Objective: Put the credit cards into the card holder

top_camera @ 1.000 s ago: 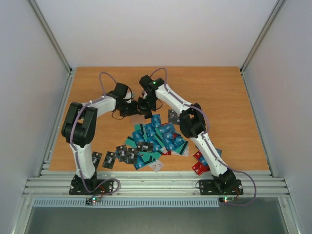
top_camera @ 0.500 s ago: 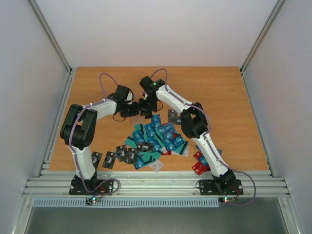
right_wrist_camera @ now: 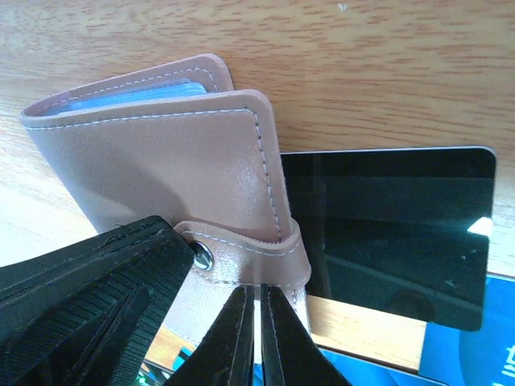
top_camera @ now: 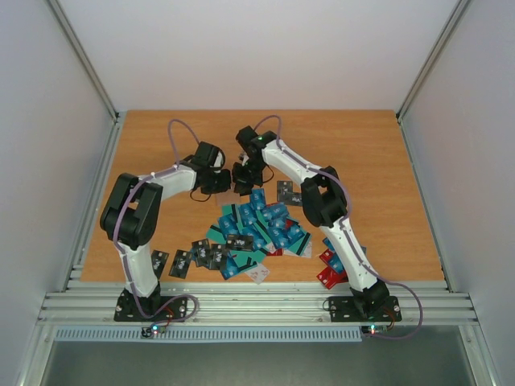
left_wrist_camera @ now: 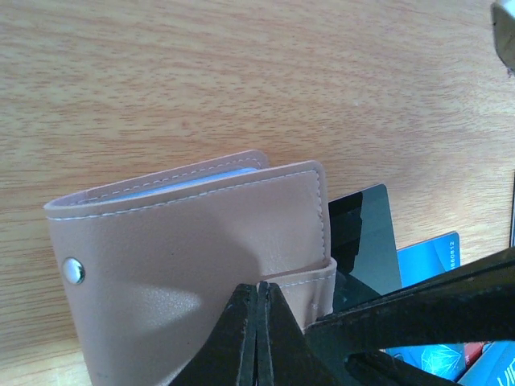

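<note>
The left gripper (left_wrist_camera: 257, 288) and the right gripper (right_wrist_camera: 256, 291), both clamped on the card holder (left_wrist_camera: 193, 233), are keeping it in place beside the credit cards (top_camera: 259, 229). A black card (right_wrist_camera: 386, 233) sticks out beside the holder.

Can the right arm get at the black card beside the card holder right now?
Probably not yet: the right gripper is shut on the strap of the card holder. The black card lies close by, largely uncovered.
</note>
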You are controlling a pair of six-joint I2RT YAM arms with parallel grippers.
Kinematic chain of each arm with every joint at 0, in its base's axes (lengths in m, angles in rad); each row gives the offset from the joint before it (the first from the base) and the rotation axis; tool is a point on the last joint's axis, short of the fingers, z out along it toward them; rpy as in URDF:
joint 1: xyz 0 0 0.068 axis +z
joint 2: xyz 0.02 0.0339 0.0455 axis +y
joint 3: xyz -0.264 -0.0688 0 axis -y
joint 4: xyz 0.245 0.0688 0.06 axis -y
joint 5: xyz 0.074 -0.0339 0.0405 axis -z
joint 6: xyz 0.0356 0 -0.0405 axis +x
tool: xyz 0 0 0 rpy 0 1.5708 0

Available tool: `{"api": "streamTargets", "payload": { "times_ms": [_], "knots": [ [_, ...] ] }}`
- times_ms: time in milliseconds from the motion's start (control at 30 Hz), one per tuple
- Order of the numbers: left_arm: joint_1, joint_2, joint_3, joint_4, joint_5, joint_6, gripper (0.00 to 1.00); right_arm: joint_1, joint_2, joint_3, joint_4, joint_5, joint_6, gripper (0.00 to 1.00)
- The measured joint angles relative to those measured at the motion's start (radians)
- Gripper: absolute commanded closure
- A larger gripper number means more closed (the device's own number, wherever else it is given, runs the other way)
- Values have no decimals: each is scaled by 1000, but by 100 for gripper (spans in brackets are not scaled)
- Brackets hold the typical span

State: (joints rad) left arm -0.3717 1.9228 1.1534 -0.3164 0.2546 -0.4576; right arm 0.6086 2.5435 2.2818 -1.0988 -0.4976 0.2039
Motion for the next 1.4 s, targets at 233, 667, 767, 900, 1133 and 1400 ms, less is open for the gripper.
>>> {"api": "streamTargets", "payload": {
  "times_ms": [233, 667, 767, 900, 1133, 1400],
  "knots": [
    [-4, -11, -21, 29, -11, -14, 100, -11, 0, 23, -18, -40, 11, 94],
    [-6, -34, -82, 114, -16, -48, 100, -13, 48, 124, -29, -74, 26, 95],
    [-6, -37, -91, 126, -15, -53, 100, -17, 88, 129, -37, -84, 20, 95],
    [-6, -39, -95, 136, -13, -54, 100, -16, 95, 142, -55, -74, -4, 95],
    [-6, -46, -80, 114, -6, -20, 100, -6, 96, 161, -81, -36, -29, 95],
    [-6, -51, -69, 66, 6, 30, 99, 8, 109, 207, -158, 23, -52, 95]
  ]
}}
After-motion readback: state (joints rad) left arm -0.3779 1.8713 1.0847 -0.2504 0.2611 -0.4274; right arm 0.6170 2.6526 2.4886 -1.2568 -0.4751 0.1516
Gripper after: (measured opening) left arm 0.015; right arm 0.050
